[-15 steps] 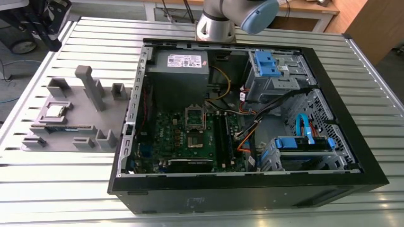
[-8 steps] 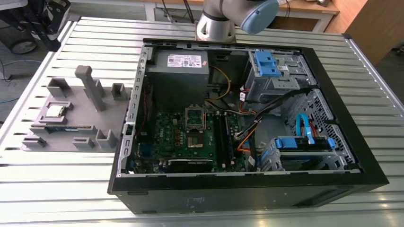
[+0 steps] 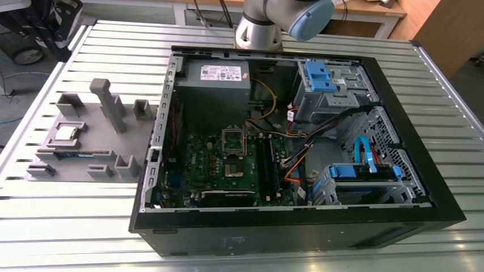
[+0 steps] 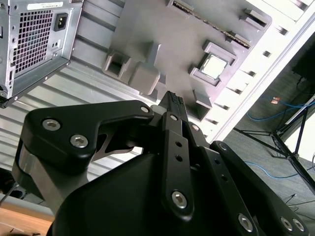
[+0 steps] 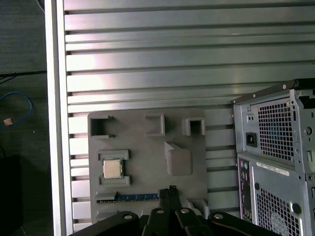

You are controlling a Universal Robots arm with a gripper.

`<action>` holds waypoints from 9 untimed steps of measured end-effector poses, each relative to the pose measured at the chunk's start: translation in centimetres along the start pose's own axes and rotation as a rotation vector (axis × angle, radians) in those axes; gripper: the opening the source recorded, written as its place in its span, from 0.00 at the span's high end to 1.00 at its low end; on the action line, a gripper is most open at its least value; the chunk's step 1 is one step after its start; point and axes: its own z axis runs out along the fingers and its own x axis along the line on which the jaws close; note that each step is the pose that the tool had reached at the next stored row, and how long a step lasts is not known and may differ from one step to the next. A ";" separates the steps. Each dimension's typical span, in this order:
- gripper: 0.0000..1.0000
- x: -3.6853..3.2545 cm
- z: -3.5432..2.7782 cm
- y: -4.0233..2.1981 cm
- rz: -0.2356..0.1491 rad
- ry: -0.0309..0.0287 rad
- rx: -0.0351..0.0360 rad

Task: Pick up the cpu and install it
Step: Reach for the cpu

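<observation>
The cpu (image 3: 67,133) is a small silver square lying in a recess of the grey fixture plate (image 3: 90,122), at the exterior view's left of the open computer case (image 3: 302,141). Both wrist views look down on the cpu (image 4: 215,66) (image 5: 112,168) from high above. My gripper (image 5: 170,189) (image 4: 172,98) hangs well above the plate with its black fingers pressed together, shut and holding nothing. Inside the case, the dark square socket (image 3: 232,168) sits on the green motherboard (image 3: 204,156) with its metal frame flipped up.
A long green memory stick (image 3: 76,153) (image 5: 133,197) lies in a slot of the plate near the cpu. Grey posts (image 3: 106,102) stand up from the plate. The case's rear panel (image 5: 275,162) is close beside it. The arm (image 3: 280,17) rises behind the case.
</observation>
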 end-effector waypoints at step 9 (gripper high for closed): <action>0.89 0.53 -0.01 -0.04 0.000 -0.0001 0.0000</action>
